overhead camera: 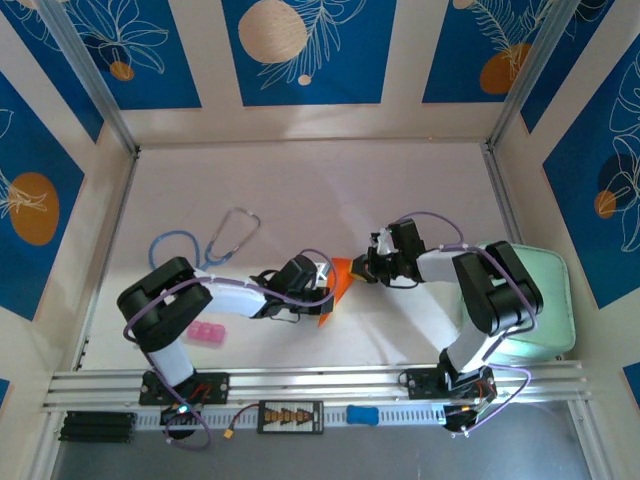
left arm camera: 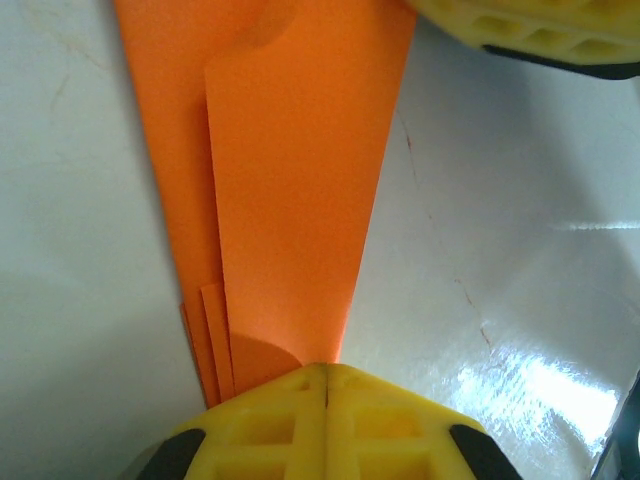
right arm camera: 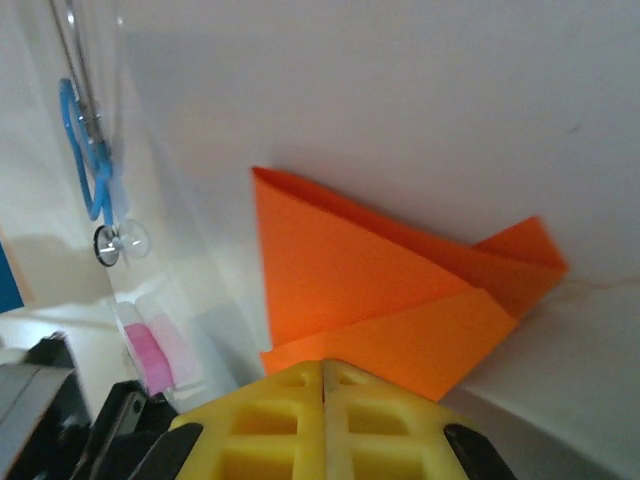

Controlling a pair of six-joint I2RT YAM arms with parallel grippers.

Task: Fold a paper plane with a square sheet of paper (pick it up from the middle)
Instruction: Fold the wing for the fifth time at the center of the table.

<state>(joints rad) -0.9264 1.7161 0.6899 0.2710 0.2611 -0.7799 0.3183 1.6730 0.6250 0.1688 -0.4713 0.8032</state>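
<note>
Orange is what grabs us straight away: the paper plane [overhead camera: 337, 285] sits in the middle of the white table [overhead camera: 300, 190], caught between the two arms. From overhead we see the left gripper [overhead camera: 326, 288] reaching in from the left and the right gripper [overhead camera: 358, 268] coming in from the right, both meeting at that folded paper.

On the left wrist camera we get a close look. The left gripper [left arm camera: 325, 378] has its yellow fingers [left arm camera: 260, 430] pressed together with no gap, and the narrow end of the paper plane [left arm camera: 290, 200] runs right into them, so it is pinched tight. We can count several layers fanning out at that end, and the paper widens as it runs away from the fingers. At the top right corner a yellow finger of the other gripper [left arm camera: 540, 30] sits at the wide end.

Over to the right wrist camera: the right gripper [right arm camera: 322, 378] is likewise fully closed, its fingers [right arm camera: 400, 420] clamped on an edge of the paper plane [right arm camera: 370, 290]. From here the paper looks like a folded wedge with a raised flap and a sharp tip to the right.

Off to the side we spot a blue stethoscope [overhead camera: 215, 245] lying well left of the paper, a small pink block [overhead camera: 205, 333] near the left arm's base, and a pale green tray [overhead camera: 545, 300] behind the right arm.
</note>
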